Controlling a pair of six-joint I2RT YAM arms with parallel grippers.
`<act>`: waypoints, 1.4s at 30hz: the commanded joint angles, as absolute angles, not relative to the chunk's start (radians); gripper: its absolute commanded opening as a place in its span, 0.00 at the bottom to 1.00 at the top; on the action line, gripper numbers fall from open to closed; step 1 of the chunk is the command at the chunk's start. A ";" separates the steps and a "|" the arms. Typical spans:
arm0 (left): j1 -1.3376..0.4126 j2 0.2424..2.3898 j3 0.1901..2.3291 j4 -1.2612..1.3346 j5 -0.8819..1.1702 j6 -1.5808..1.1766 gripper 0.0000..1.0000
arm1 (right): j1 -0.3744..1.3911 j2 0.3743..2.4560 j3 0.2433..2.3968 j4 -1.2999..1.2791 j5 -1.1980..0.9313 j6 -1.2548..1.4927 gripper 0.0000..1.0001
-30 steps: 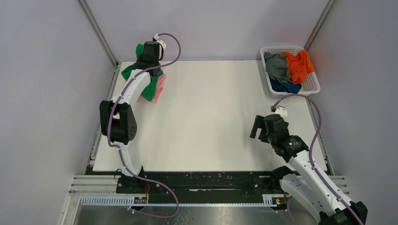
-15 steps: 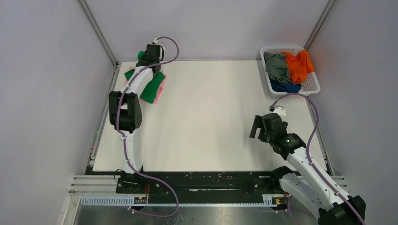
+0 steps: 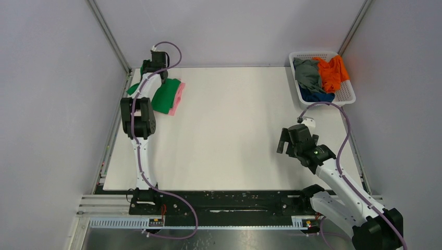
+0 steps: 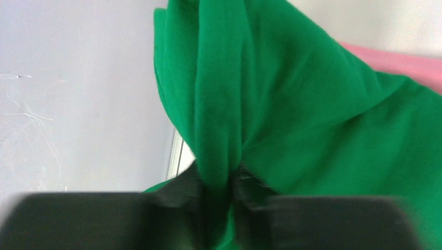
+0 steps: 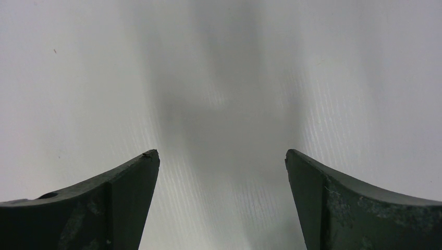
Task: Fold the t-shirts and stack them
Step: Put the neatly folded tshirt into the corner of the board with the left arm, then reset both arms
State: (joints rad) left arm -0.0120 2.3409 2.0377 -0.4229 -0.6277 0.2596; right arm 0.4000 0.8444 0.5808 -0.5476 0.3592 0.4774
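A bright green t-shirt (image 3: 166, 96) lies folded on a pink t-shirt (image 3: 180, 97) at the table's far left. My left gripper (image 3: 151, 66) is at the far left corner, just behind them. In the left wrist view a bunched fold of the green t-shirt (image 4: 292, 104) runs between the fingers of my left gripper (image 4: 219, 182), which stand close on it; pink cloth (image 4: 412, 62) shows behind. My right gripper (image 3: 285, 140) hovers over bare table at the right, open and holding nothing (image 5: 221, 161). Grey (image 3: 307, 73), orange (image 3: 331, 70) and dark blue (image 3: 316, 97) t-shirts lie bundled in the basket.
The white slatted basket (image 3: 347, 97) stands at the far right corner. Metal frame posts (image 3: 112, 39) and grey walls close the table's left, back and right sides. The white tabletop (image 3: 229, 130) stretches between the two arms.
My left arm has moved down and a little left. The green t-shirt has dropped from a raised bunch to lie flatter on the pink one. The right arm has barely shifted.
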 commanded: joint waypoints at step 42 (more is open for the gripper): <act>-0.348 0.613 0.433 -0.014 -0.398 -0.615 0.99 | 0.397 0.451 0.458 -0.448 0.538 0.489 0.99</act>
State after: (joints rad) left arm -0.3504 0.6777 0.4408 -0.0826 -0.2520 -0.5514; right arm 0.4000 0.5011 0.4751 -0.4805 0.4198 0.4866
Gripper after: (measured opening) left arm 0.989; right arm 0.993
